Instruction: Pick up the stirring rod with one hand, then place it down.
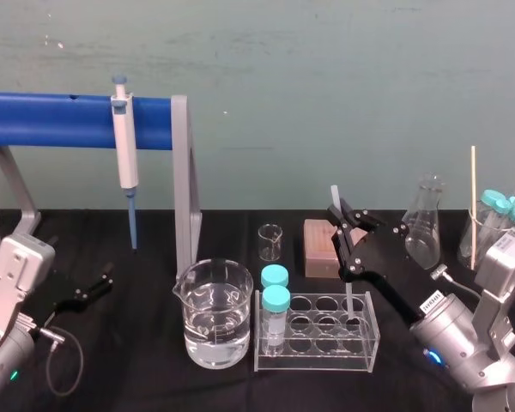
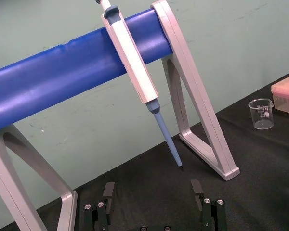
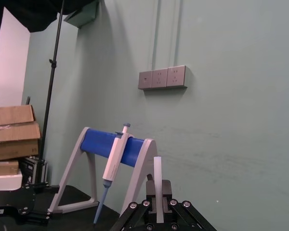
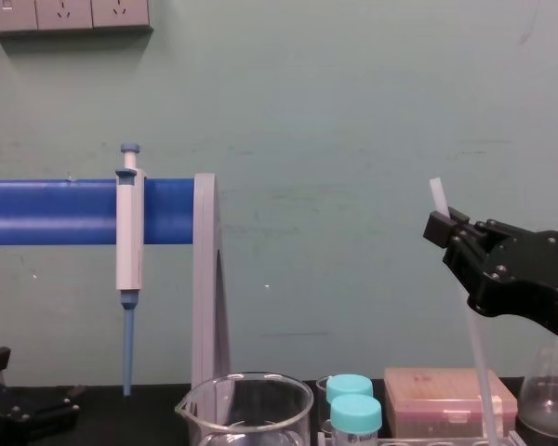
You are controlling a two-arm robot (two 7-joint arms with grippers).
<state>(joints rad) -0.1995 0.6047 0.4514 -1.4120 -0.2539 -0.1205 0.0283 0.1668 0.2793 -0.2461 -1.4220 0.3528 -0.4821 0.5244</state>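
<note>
Okay, right gripper (image 1: 342, 225) first: its fingers are pinched tight on the stirring rod (image 1: 348, 296). They grip it near the top, with just a short stub poking out above the black fingers. The rod stands nearly upright with a slight lean, and its lower end sits down in a well at the right end of the clear test-tube rack (image 1: 373, 345). Whether the tip touches the rack's floor, I can't tell. The right arm reaches in from the rack's right side, angled up and across, so the claw hangs above the rack's right end.

Left gripper (image 1: 86, 290) is parked low on the black table (image 1: 154, 386), well to the left of the rack, beyond the glass beaker (image 1: 216, 313). On my left wrist feed its fingers (image 2: 108, 191) are spread wide with nothing between them, facing the pipette (image 2: 135, 62) hung on the blue stand (image 2: 62, 82).

My head feed gives me the rod's foot among the rack's empty wells, apart from the two teal-capped vials (image 1: 275, 300) at the rack's left end. The chest feed gives the side-on look: the rod's white top sticks up past the claw and the shaft slants down toward the rack. The right wrist feed sees the rod's upper end from the side, upright, clamped between the two fingers.
</note>
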